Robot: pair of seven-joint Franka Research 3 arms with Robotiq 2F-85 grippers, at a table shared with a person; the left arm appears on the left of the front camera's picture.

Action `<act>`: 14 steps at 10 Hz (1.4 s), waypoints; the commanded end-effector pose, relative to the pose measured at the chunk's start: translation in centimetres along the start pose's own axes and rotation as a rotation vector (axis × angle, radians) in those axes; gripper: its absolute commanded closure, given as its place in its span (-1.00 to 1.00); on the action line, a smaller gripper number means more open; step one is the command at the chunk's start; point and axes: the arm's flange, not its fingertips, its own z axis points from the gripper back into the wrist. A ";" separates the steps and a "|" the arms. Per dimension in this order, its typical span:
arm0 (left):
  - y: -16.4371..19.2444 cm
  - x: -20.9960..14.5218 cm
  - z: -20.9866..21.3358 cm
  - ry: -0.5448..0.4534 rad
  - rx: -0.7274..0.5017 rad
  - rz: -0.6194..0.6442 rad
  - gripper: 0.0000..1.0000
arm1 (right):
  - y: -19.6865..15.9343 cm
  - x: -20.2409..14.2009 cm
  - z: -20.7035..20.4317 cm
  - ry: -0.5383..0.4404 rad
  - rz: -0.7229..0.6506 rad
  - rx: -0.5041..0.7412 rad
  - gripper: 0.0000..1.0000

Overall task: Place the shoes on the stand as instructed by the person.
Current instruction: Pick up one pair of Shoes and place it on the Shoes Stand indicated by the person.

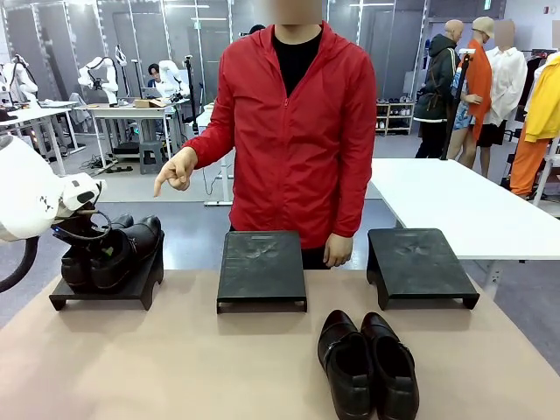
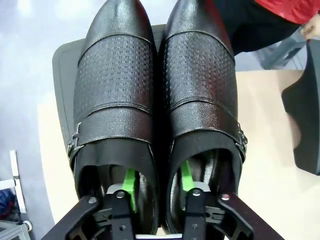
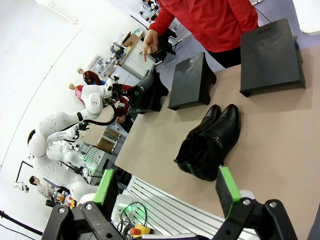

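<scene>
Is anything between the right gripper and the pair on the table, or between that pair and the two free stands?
Nothing visible. The pair on the table lies on the bare tabletop ahead of the open right gripper; the middle stand and right stand behind it are bare.

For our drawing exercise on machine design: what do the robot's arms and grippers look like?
The left arm has a rounded white shell with a black cable curving beneath it. The left gripper and right gripper are black, with hinged fingers carrying bright green pads.
</scene>
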 end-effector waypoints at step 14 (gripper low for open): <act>-1.0 -0.3 2.9 0.010 -0.023 0.003 -1.00 | 0.0 0.0 0.0 -0.008 0.019 0.005 -1.00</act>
